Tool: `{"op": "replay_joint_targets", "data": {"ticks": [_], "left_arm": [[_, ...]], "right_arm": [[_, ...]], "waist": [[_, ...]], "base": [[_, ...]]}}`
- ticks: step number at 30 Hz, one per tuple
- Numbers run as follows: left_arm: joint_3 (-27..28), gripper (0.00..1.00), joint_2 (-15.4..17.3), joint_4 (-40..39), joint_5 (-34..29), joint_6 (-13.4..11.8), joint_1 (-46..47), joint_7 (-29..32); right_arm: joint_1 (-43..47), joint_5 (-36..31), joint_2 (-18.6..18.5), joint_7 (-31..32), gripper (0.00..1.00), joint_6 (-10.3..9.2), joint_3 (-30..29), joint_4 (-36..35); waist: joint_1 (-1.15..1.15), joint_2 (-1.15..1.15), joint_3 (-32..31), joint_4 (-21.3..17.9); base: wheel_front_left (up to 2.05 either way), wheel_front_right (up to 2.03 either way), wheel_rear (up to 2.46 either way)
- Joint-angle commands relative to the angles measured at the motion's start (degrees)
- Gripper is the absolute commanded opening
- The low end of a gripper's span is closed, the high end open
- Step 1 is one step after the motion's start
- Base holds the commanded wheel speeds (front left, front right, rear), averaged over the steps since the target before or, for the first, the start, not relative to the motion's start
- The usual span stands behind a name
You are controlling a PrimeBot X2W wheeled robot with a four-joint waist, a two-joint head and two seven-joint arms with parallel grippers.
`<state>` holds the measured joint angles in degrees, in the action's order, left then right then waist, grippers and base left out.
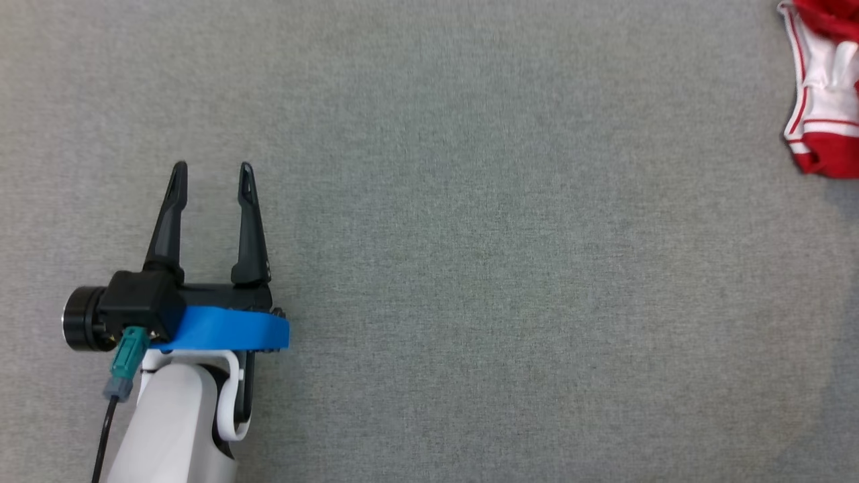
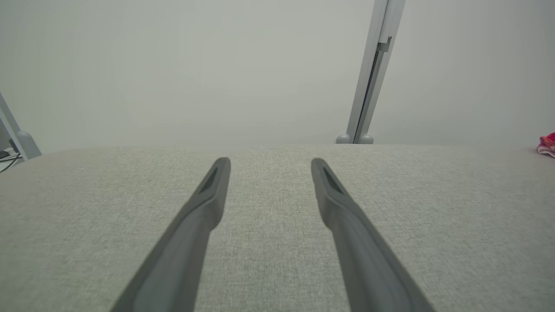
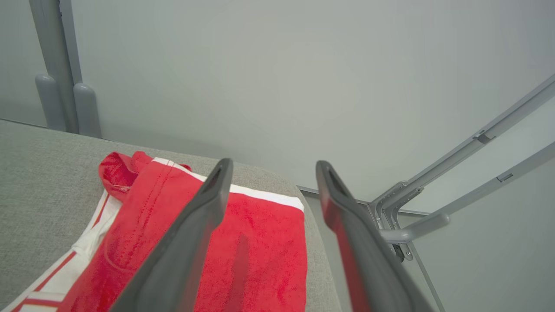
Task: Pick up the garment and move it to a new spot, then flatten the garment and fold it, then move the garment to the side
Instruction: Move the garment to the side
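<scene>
The grey cloth-covered table [image 1: 470, 235] takes almost the whole head view, and most of it is bare. The garment [image 1: 822, 100], red with white bands and thin red stripes, lies at the far right of the table. In the right wrist view it reaches close to the rounded corner of the table and looks folded into a fairly flat bundle.

It seems light and soft, like towelling. I think it will hang down and may open its folds when it is lifted at one point. A firm pinch on a thick edge, through all the layers, seems the safer place to hold it.

The left gripper [image 1: 213, 166] is at the lower left, well apart from the garment, with its fingers spread and nothing between them. The right gripper [image 3: 273, 164] is above the garment, also with the fingers apart and holding nothing.

The head view cuts the garment at its right and top edges, so its full shape is not visible. The right fingers cover part of it, and how many layers it has I cannot tell.
</scene>
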<state>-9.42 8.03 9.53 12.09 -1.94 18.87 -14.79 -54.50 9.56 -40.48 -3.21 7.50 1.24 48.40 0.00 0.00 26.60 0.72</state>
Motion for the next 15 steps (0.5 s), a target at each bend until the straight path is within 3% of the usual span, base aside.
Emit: {"op": "replay_joint_targets", "data": {"ticks": [1, 15], "left_arm": [[0.4, 1.0, 0.1, 0.4, 0.2, -0.2, -0.9, -0.2], [1.1, 1.0, 0.9, 2.2, 1.8, -0.9, -9.1, -0.3]], "right_arm": [[0.8, -0.5, 1.1, -0.9, 1.0, -0.01, -0.1, -0.8], [11.8, 2.4, 14.0, -9.2, 1.0, -0.01, 5.5, -10.2]], "waist": [[0.0, 0.0, -1.7, -0.5], [0.0, 0.0, -14.5, 0.5]], "base": [[0.0, 0.0, 0.0], [0.0, 0.0, 0.0]]}}
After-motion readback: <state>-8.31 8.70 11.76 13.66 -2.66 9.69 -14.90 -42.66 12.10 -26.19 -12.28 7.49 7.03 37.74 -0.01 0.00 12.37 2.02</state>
